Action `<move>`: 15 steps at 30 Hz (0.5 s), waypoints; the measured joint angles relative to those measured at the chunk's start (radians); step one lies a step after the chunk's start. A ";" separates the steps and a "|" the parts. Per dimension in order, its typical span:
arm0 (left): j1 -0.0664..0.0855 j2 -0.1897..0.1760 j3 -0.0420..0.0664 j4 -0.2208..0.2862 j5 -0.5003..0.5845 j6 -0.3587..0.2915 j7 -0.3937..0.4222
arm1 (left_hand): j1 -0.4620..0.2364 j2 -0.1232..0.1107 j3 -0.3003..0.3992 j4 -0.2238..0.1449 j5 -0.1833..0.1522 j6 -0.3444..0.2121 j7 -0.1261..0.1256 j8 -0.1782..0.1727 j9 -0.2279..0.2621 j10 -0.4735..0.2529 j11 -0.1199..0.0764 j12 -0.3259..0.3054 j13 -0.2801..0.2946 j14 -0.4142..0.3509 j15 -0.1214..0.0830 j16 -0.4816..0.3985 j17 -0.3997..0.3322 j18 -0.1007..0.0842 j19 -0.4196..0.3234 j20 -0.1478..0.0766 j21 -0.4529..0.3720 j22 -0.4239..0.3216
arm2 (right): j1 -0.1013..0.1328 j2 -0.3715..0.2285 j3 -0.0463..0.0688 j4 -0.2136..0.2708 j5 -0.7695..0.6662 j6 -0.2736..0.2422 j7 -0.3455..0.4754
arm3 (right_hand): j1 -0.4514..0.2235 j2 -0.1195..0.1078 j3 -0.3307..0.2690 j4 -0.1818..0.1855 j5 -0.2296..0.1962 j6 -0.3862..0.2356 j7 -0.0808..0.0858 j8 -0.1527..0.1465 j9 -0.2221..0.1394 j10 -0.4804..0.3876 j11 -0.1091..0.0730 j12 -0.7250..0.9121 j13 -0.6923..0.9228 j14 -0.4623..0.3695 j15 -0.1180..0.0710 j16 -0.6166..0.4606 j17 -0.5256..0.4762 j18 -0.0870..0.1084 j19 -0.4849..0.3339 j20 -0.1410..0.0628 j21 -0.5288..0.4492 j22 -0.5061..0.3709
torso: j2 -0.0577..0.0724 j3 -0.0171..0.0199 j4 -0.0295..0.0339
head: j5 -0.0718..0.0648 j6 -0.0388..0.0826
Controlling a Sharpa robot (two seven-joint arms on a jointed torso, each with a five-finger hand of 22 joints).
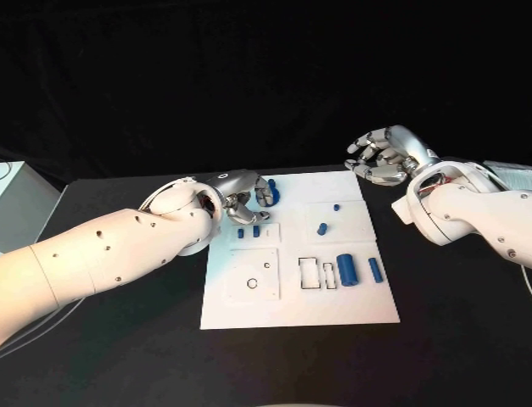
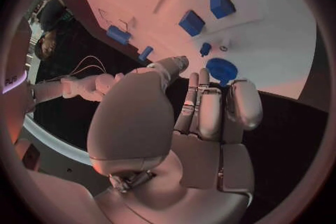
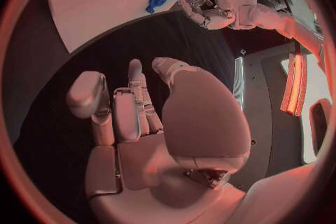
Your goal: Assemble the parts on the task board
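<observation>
While left hand [image 1: 243,193] hovers part closed over task board [image 1: 300,309], right hand [image 1: 381,158] part closed, grey box [image 1: 2,208] nearby

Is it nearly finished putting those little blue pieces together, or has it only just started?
Early, by the look of it. Several blue parts lie loose on the task board, and outlined slots beside them look unfilled. The left hand hovers over the board's far left corner near a round blue piece, holding nothing I can see. The right hand hangs off the board with nothing in it. Nearly all the placing seems left.
</observation>
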 measured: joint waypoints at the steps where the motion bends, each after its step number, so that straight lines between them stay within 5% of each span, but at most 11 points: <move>1: 0.000 0.004 -0.001 -0.004 -0.009 0.000 0.000 | 0.000 0.000 0.000 0.000 0.000 0.000 0.000 0.000 -0.002 0.000 0.000 -0.006 -0.004 0.003 -0.004 0.000 0.004 -0.013 0.010 -0.002 0.011 0.014 | 0.000 0.000 0.000 0.000 0.000 0.000 0.001 | -0.002 -0.002 0.000 0.000 0.000 0.000 0.000 0.000 0.000 0.000 0.000 -0.008 -0.006 0.000 0.000 0.005 0.005 0.000 0.005 -0.002 0.008 0.006 | 0.000 0.0000 -0.0005 | 0.000 0.000; 15: 0.000 0.040 -0.009 -0.043 -0.090 0.030 -0.025 | 0.000 0.000 0.006 0.000 0.000 0.016 -0.002 -0.008 -0.009 0.000 0.000 -0.036 -0.026 0.005 -0.005 0.004 0.001 -0.013 0.024 -0.009 0.026 0.034 | 0.000 0.000 0.000 0.005 0.002 -0.003 0.005 | -0.002 -0.002 0.003 -0.003 0.004 0.000 0.000 0.000 0.001 0.010 0.003 -0.035 -0.030 0.000 0.000 0.018 0.023 0.000 0.012 -0.002 0.034 0.029 | 0.001 0.0007 0.0001 | -0.007 -0.005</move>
